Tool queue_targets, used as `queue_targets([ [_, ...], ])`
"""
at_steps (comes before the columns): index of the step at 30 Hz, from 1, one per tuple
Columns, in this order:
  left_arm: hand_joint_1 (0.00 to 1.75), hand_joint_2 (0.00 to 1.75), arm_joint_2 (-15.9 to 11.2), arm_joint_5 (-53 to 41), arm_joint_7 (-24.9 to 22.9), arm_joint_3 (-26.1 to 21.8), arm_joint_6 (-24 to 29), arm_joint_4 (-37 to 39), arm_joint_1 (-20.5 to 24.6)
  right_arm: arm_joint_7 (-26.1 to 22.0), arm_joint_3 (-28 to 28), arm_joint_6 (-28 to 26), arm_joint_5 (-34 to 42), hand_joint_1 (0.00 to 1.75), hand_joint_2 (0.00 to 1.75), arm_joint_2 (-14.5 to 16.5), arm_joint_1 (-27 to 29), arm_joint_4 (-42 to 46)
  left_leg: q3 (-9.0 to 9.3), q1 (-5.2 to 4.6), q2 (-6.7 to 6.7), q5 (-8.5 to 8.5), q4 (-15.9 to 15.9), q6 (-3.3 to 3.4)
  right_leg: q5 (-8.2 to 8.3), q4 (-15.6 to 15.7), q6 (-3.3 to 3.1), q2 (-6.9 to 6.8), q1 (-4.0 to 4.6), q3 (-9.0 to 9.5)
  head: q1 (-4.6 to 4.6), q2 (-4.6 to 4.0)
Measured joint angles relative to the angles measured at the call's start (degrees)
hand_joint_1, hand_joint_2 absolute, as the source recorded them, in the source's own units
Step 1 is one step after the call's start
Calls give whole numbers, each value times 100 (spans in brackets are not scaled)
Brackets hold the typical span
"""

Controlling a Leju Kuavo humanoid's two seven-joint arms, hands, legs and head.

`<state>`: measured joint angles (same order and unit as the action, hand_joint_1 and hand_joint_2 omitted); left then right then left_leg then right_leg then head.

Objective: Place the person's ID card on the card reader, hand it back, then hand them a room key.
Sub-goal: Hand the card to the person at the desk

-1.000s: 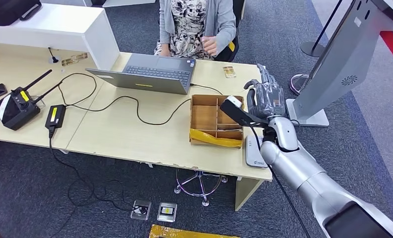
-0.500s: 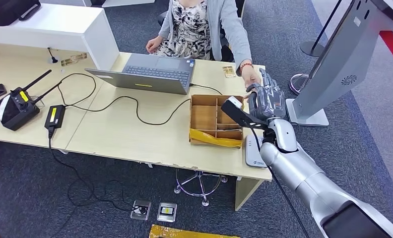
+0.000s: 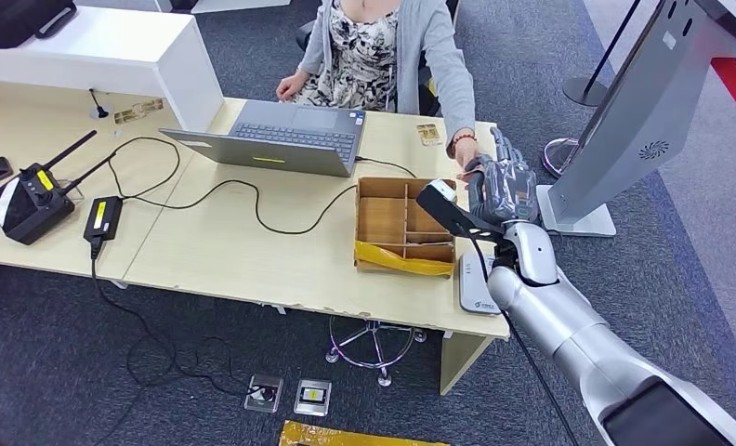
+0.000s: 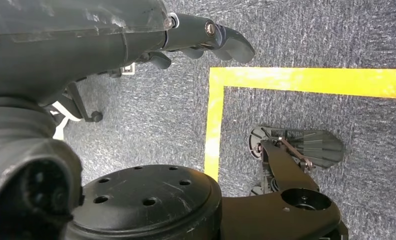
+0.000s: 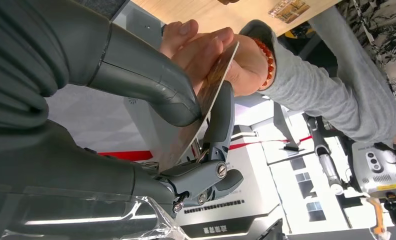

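Note:
My right hand (image 3: 502, 186) is raised above the table's right end, just beyond the cardboard box (image 3: 406, 226). It pinches a thin card (image 5: 206, 105) between thumb and fingers (image 5: 218, 115); the card's face is too glary to read. A person seated behind the table stretches an arm over, and their hand (image 3: 466, 167) grips the card's far end (image 5: 211, 50). The white card reader (image 3: 477, 283) lies at the table's near right corner, below my forearm. My left hand (image 4: 206, 40) hangs beside my body over the carpet, fingers apart and holding nothing.
A small gold card (image 3: 429, 135) lies on the table near the person's elbow. An open laptop (image 3: 281, 137) stands in front of them with a cable trailing left. A grey kiosk (image 3: 624, 121) stands close on the right. A radio unit (image 3: 30, 200) sits far left.
The person leaned forward and reached an arm across to my right hand, then took hold of the card's far end. My right hand has barely moved.

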<state>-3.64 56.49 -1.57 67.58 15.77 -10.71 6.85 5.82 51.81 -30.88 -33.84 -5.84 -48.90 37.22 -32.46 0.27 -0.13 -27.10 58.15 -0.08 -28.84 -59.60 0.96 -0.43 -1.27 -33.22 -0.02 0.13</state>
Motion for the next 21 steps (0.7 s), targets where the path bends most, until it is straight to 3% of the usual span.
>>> queue_targets([
  [1,0,0,-1,-3,0,3,-1,0,0,5,-3,0,-4,131,175,-1,1,-2,0,0,0,0,0,0,0,0,0,0,0,0,0,0],
  [4,0,0,-3,-29,0,38,-12,0,0,54,-14,0,-41,0,44,-2,8,-13,0,0,0,0,0,0,0,0,0,0,0,-1,0,0],
  [5,0,0,-5,-41,0,56,-19,0,0,67,-19,2,-59,0,0,-2,15,-15,0,0,0,0,0,0,0,0,0,0,0,-2,0,0],
  [21,0,0,-44,-101,22,104,-87,2,1,247,-30,62,-372,0,0,-39,153,108,1,0,3,0,0,0,0,0,0,8,0,-3,-1,0],
])
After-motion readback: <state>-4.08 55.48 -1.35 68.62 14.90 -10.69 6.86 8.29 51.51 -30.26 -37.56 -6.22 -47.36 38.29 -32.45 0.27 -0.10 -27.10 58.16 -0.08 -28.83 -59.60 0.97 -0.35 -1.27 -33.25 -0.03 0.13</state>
